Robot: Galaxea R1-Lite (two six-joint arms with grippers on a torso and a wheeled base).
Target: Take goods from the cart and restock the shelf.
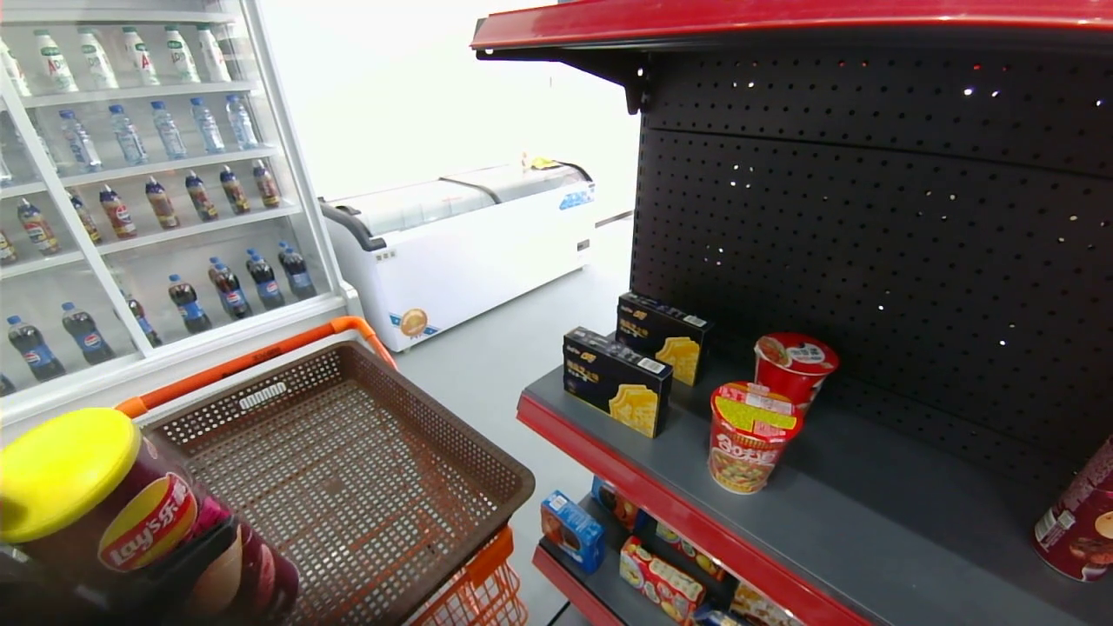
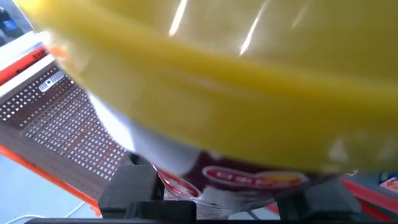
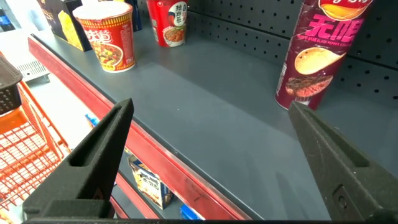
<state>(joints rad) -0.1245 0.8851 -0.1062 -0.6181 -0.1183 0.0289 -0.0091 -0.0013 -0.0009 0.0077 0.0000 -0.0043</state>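
Observation:
A maroon chips can (image 1: 148, 522) with a yellow lid (image 2: 205, 56) is held low at the left, above the near corner of the brown cart basket (image 1: 348, 469). My left gripper (image 2: 211, 199) is shut on the can's body. My right gripper (image 3: 211, 106) is open, with nothing between its fingers, and hangs over the front edge of the grey shelf (image 3: 205, 118). A second maroon chips can (image 3: 317, 56) stands upright on the shelf beyond it. On the shelf (image 1: 869, 513) also stand two cup noodles (image 1: 749, 435) and two dark boxes (image 1: 617, 378).
The basket's mesh floor looks bare; its orange handle (image 1: 261, 352) faces the drinks fridge (image 1: 130, 174). A white chest freezer (image 1: 469, 243) stands farther back. Packaged goods (image 1: 661, 578) fill the lower shelf. Bare shelf lies between the cup noodles and the right-hand can.

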